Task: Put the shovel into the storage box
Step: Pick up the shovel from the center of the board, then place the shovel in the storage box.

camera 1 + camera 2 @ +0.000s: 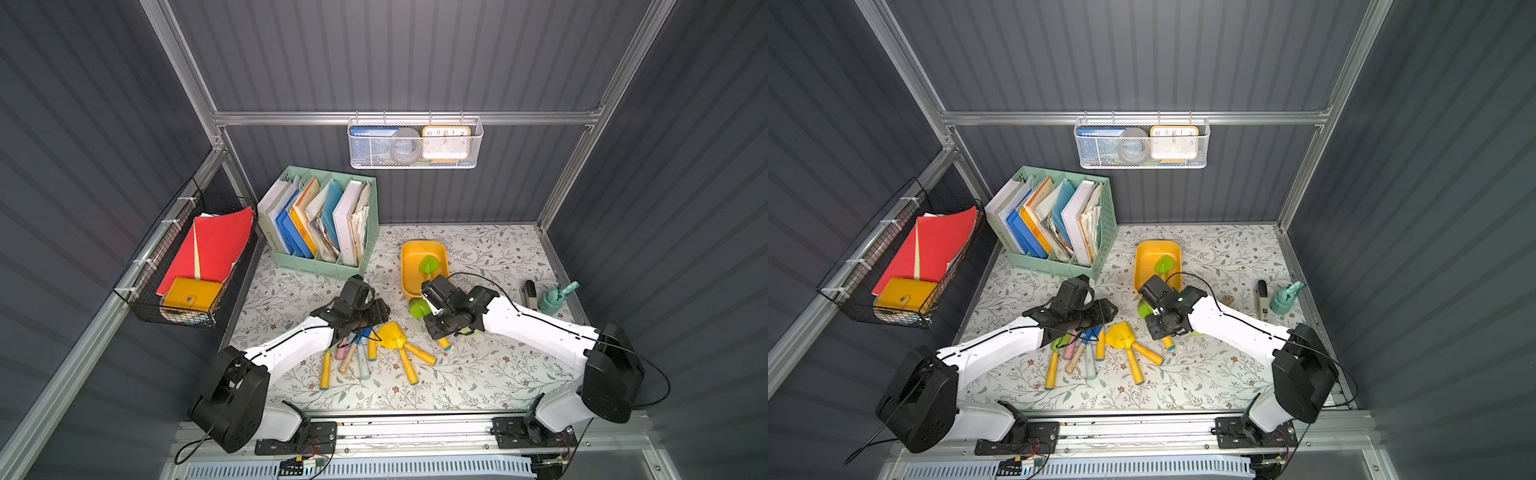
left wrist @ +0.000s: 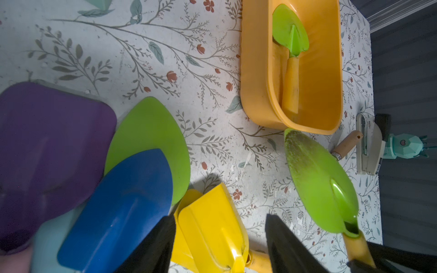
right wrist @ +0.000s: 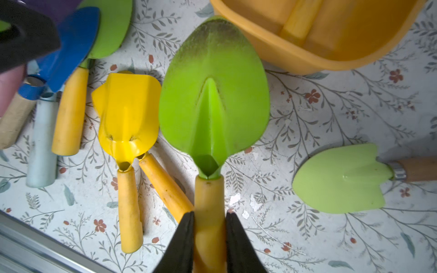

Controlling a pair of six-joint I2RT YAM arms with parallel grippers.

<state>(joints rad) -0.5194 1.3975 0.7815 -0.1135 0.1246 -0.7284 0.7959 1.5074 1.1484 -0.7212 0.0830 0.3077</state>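
Beside the storage box (image 1: 411, 270), right hand (image 3: 209, 214) clenches the green shovel (image 3: 214, 99); left hand (image 2: 220, 217) spread; clock (image 1: 446, 143) shows 10, 11, 12.

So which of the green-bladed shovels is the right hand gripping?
The bright green pointed-blade shovel with the soiled tip, just outside the yellow-orange plastic tub; the right hand is shut on its yellow handle.

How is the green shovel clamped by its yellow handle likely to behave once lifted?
The green shovel has a ridged, moulded-looking blade, so it is probably stiff. The right gripper pinches the smooth round handle a little behind the broad blade, so it may pivot blade-down. Likely light: the blade looks thin.
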